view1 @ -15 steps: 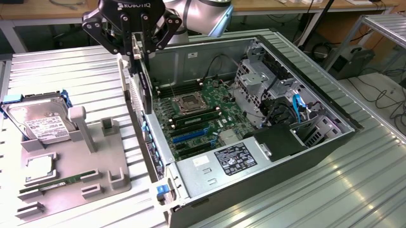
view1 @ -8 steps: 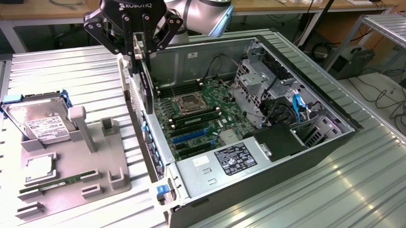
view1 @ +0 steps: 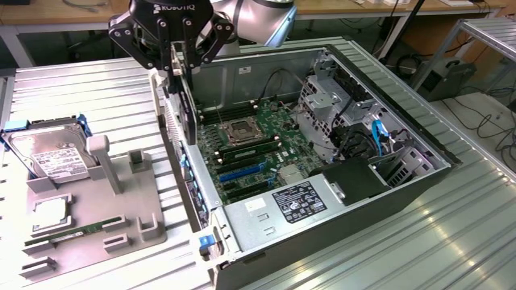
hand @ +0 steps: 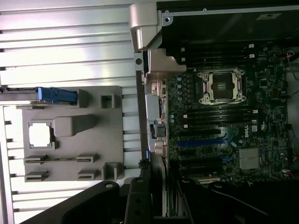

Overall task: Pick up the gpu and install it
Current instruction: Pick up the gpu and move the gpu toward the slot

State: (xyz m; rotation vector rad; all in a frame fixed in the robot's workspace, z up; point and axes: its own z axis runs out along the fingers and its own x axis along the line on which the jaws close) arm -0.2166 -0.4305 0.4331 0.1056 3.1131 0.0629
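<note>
The gpu [view1: 188, 103] is a thin black card that hangs upright and edge-on from my gripper [view1: 179, 60], whose fingers are shut on its top edge. It hovers over the rear wall of the open computer case [view1: 403, 181], on the exterior view's left side of the motherboard [view1: 250, 151], with its lower end close to the board. The blue expansion slot lies to its lower right in that view. In the wrist view the gpu's pale edge [hand: 159, 186] runs out from between my dark fingers [hand: 138, 200], alongside the case's rear panel and near the blue slot [hand: 201, 142].
A grey parts holder [view1: 121, 217] sits at the exterior view's left with a silver hard drive [view1: 52, 157], a CPU [view1: 50, 211] and a green RAM stick [view1: 69, 234]. Inside the case are a drive cage [view1: 322, 103], cables and a power supply [view1: 294, 202].
</note>
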